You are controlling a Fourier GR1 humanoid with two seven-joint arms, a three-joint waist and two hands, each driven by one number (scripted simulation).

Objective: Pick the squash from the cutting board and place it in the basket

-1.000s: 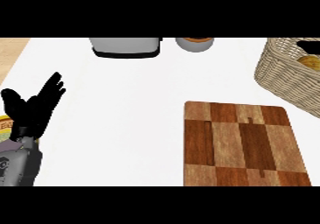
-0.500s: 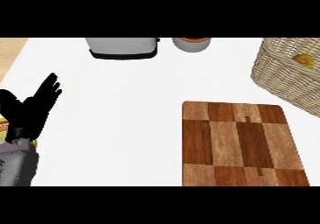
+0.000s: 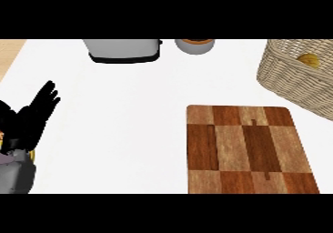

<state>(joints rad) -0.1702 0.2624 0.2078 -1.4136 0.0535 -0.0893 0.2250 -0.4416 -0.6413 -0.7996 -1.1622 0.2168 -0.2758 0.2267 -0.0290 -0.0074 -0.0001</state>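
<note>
While the left hand (image 3: 25,123) rests at nine o'clock with fingers (image 3: 45,98) straight and apart, the squash (image 3: 307,59) lies inside the basket (image 3: 290,77) at two o'clock; the cutting board (image 3: 246,150) sits at five o'clock on the table (image 3: 129,118).

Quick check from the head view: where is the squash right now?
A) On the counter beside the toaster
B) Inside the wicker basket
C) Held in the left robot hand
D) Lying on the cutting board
B: a yellow-orange squash shows inside the wicker basket at upper right, the cutting board has nothing on it, and the left robot hand rests open at the left edge.
</note>
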